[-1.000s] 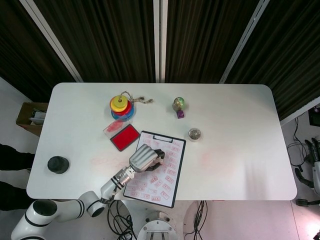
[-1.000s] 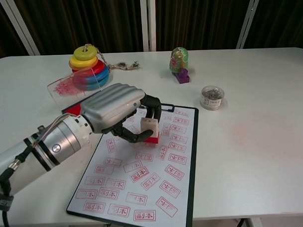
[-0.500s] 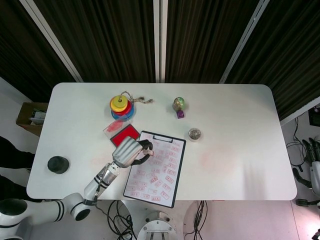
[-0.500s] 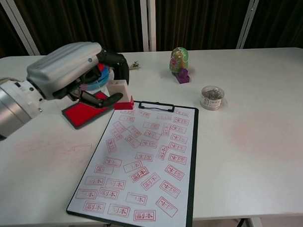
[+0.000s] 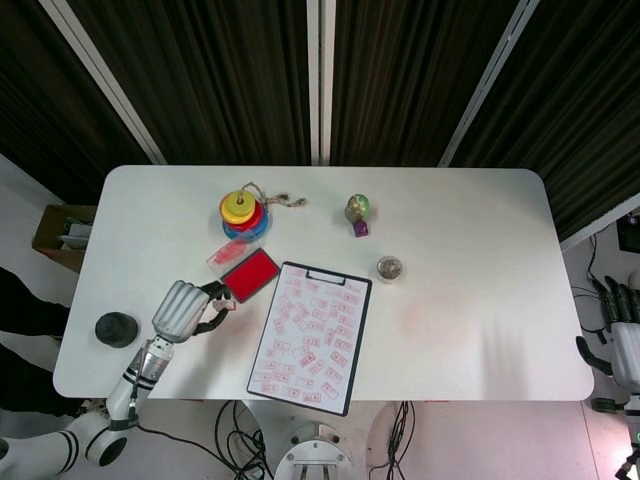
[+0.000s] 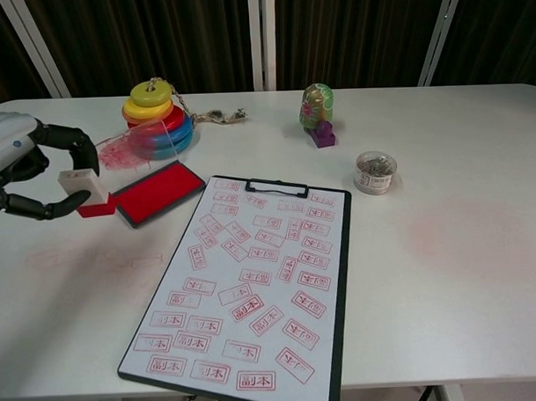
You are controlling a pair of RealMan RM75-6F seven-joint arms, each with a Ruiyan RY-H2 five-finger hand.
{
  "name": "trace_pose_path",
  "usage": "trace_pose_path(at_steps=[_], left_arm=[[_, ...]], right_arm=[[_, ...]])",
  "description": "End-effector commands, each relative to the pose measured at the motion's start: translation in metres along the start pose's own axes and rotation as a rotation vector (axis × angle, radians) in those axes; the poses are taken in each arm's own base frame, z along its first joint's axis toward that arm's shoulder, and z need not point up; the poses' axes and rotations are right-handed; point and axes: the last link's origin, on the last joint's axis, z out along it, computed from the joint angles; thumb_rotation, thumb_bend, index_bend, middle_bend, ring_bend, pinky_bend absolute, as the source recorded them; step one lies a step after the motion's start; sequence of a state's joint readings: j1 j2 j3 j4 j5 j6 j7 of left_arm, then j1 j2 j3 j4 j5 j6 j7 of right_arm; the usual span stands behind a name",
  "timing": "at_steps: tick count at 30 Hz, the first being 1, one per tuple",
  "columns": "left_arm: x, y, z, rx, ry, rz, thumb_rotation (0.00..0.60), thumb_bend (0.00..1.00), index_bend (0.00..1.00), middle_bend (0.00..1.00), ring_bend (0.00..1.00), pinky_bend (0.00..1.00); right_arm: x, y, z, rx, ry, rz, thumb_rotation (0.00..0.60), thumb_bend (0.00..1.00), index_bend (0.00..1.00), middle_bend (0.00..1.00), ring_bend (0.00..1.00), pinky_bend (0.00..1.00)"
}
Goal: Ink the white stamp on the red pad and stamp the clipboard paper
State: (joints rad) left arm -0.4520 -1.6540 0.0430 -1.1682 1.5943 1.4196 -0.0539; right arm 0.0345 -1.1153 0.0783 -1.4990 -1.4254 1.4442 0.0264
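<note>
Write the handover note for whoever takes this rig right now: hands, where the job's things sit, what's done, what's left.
Left hand: holds the white stamp, beside the left end of the red pad; it is raised above the table.
Right hand: at the far right edge of the head view, off the table, open, holding nothing.
Clipboard paper: near the front edge, right of the pad, already covered in red imprints.
Pad's clear lid: lies behind the pad, by the ring stacker.
Done: many stamps on the paper.
Left: judge whether another impression is wanted; otherwise set the stamp down.
</note>
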Motion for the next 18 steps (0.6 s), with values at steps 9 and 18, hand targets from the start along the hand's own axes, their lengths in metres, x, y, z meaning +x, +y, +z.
trace_pose_path(at_steps=[9,18], left_arm=[[-0.02,-0.03,-0.018,0.057,-0.047,0.0,0.6,0.38,0.69,0.69,1.0,1.0],[-0.031,-0.038,-0.024,0.078,-0.047,-0.01,0.6,0.38,0.66,0.66,1.0,1.0]], right_arm=[[0.006,-0.003,-0.002,-0.002,0.01,-0.013,0.6,0.24,0.0,0.0,0.0,0.0],[0.004,-0.006,-0.002,0.003,0.002,-0.012,0.6,0.24,0.0,0.0,0.0,0.0]])
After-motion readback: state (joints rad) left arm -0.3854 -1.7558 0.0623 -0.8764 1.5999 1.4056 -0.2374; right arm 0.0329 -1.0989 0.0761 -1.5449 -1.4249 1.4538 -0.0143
